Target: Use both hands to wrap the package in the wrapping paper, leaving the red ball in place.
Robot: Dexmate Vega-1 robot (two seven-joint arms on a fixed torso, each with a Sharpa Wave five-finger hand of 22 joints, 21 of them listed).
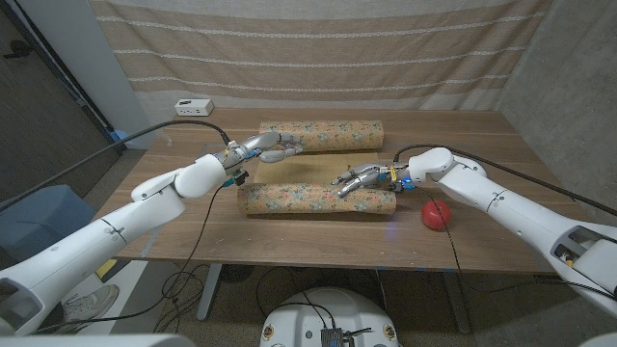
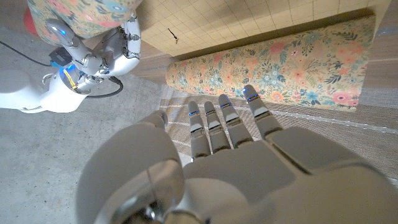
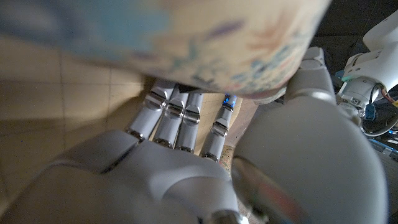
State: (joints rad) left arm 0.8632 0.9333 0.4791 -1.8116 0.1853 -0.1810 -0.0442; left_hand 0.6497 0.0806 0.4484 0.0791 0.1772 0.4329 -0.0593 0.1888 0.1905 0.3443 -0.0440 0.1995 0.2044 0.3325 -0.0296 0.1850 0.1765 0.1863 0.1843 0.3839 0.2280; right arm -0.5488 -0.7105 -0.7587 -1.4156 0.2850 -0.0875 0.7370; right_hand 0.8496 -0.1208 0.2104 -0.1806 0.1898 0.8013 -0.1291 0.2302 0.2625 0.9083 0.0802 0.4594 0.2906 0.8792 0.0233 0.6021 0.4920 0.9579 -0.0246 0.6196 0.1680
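Working the near floral-print paper roll (image 1: 318, 200), lying across the tan gridded sheet (image 1: 323, 168), far floral roll (image 1: 323, 136) just beyond it. Right hand (image 1: 363, 179) gripping the near roll's right end, fingers under its edge, thumb on top. Left hand (image 1: 262, 145) hovering spread by the far roll, holding nothing. Small red ball (image 1: 436, 215) just right of the near roll. Best rolling both ends evenly, keeping the right wrist clear of the ball.

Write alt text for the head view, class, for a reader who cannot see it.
Two white robot arms reach over a wooden table: the left hand at the far floral paper roll, the right hand on the near floral paper roll. A red ball lies right of it.
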